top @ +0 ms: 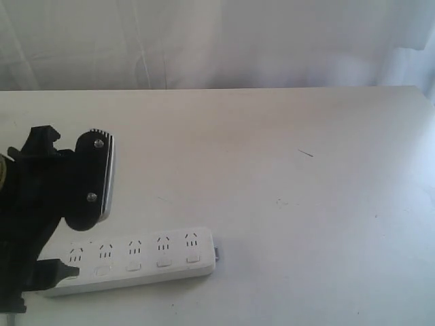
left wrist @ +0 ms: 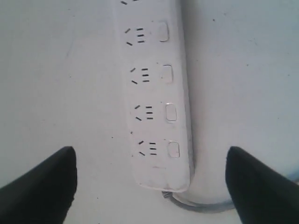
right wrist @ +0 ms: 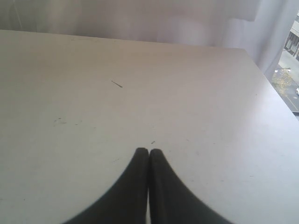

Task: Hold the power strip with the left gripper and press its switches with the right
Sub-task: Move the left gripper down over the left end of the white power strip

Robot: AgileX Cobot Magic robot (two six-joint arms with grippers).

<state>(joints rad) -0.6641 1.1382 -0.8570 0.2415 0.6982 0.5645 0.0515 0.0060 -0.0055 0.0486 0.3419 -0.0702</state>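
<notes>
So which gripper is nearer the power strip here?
Left. The left gripper is open well above the power strip, at its cord end; the right gripper, shut, faces the table only.

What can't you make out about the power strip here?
Exterior view: the left end effector covers one end of the power strip; the right end effector is out of frame.
Left wrist view: the top edge cuts off the strip's far end.
Right wrist view: no strip.
Any view: the switches, on or off, too small to tell.
</notes>
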